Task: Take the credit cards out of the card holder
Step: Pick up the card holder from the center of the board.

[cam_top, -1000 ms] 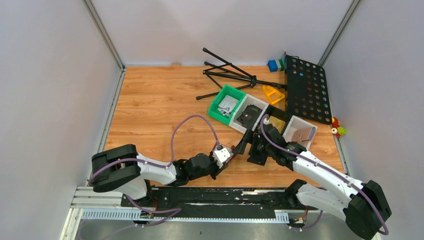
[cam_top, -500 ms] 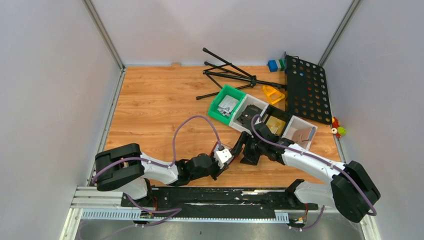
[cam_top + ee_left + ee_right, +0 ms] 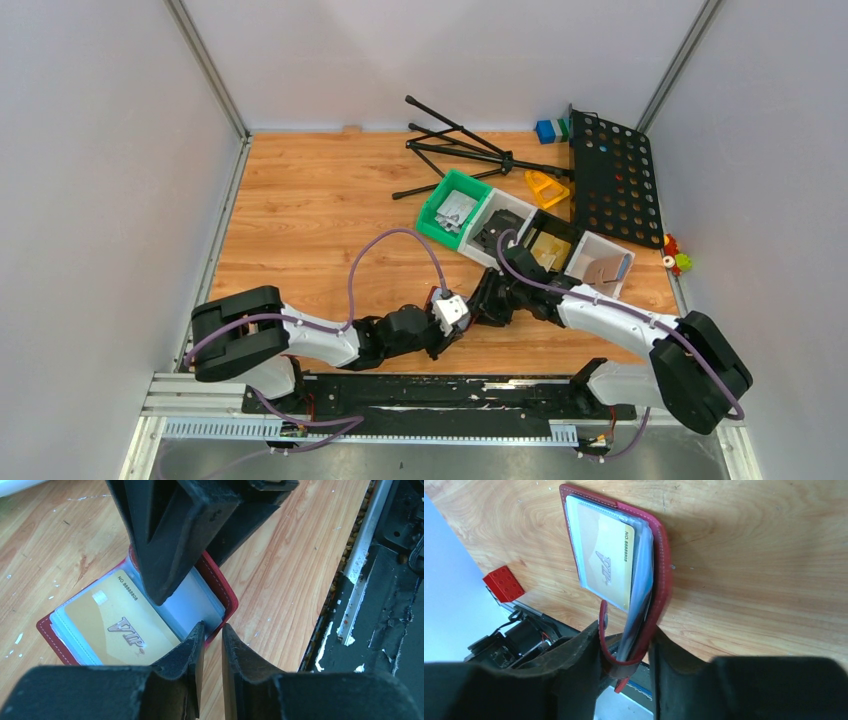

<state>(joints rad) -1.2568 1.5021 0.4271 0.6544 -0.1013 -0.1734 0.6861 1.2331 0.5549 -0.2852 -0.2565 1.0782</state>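
Observation:
The card holder (image 3: 223,593) lies open on the wood, dark red with clear sleeves. A gold VIP credit card (image 3: 112,625) shows in the top sleeve. My left gripper (image 3: 212,629) is at its near corner, jaws a thin slit apart with the red edge pinched at the tips. One of the right gripper's fingers (image 3: 170,540) crosses over the sleeves. In the right wrist view the card holder (image 3: 663,555) lies on the table with the card (image 3: 606,555) facing up. My right gripper (image 3: 626,641) is closing on its folded end. From above, only a red sliver of the card holder (image 3: 437,292) shows between the left gripper (image 3: 457,308) and the right gripper (image 3: 487,300).
A red brick (image 3: 504,583) lies near the table's front edge. A green bin (image 3: 453,208) and white bins (image 3: 600,262) stand behind the grippers. Farther back are a folded black stand (image 3: 460,150) and a perforated black panel (image 3: 612,178). The black front rail (image 3: 360,580) runs close by.
My right arm has swung left to the card holder and its jaws have narrowed round it. The left arm has barely moved.

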